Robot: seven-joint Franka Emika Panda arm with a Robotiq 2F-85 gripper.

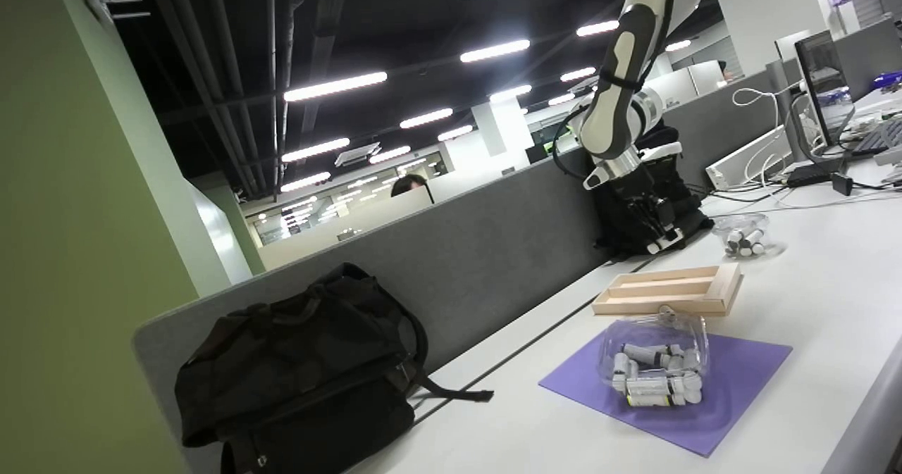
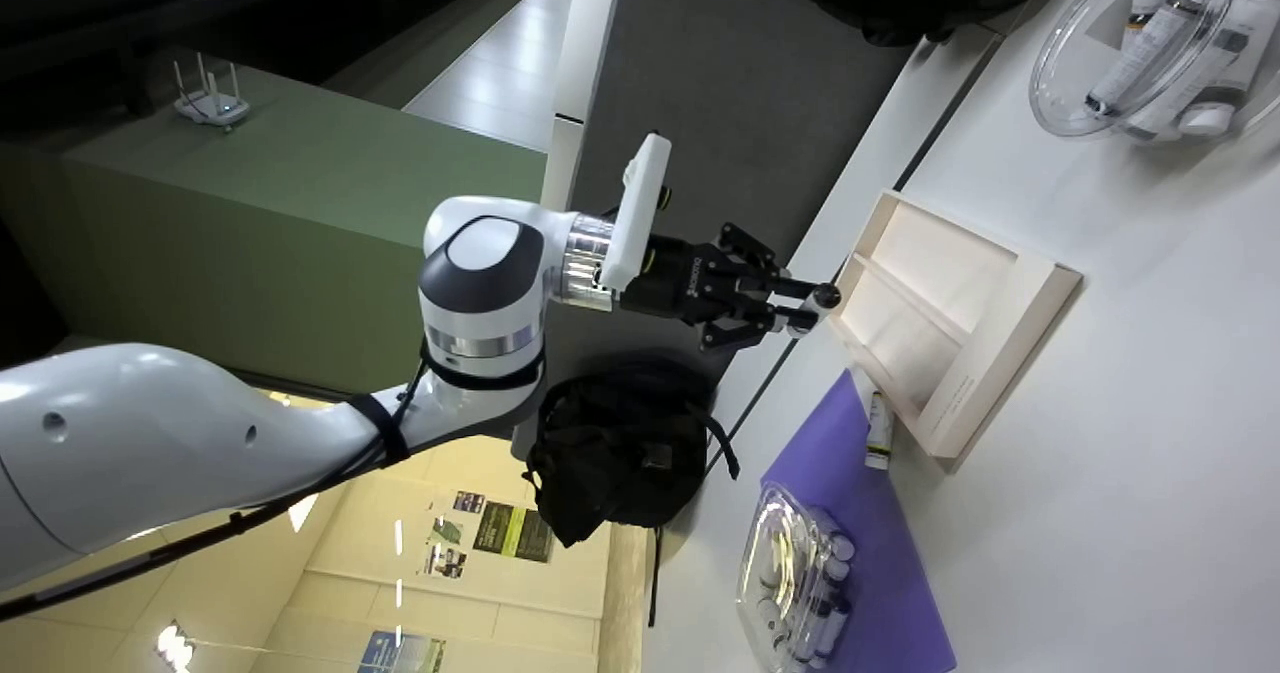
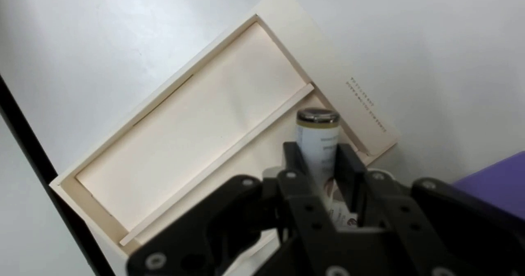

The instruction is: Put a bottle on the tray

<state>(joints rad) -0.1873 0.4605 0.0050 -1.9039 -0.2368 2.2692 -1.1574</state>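
My gripper [image 3: 319, 147] is shut on a small white bottle [image 3: 318, 135] with a dark end and a yellow band. The bottle lies across the fingertips and shows over the narrower compartment of the pale wooden tray [image 3: 192, 132] in the wrist view. In an exterior view the gripper [image 2: 815, 308] is raised near the tray's back edge; the tray [image 2: 1000, 353] has bare compartments split by a thin divider. The gripper [image 1: 666, 240] and tray [image 1: 726, 287] also show in an exterior view. A white label shows through the finger gap; I cannot tell what it belongs to.
A loose bottle [image 2: 879, 433] lies beside the tray at the purple mat [image 2: 890, 563]. A clear container [image 1: 652, 351] with several bottles is on the mat. Another clear container [image 1: 743, 238] stands beyond the tray. Black backpacks [image 1: 303, 375] lean along the grey partition [image 1: 493, 256].
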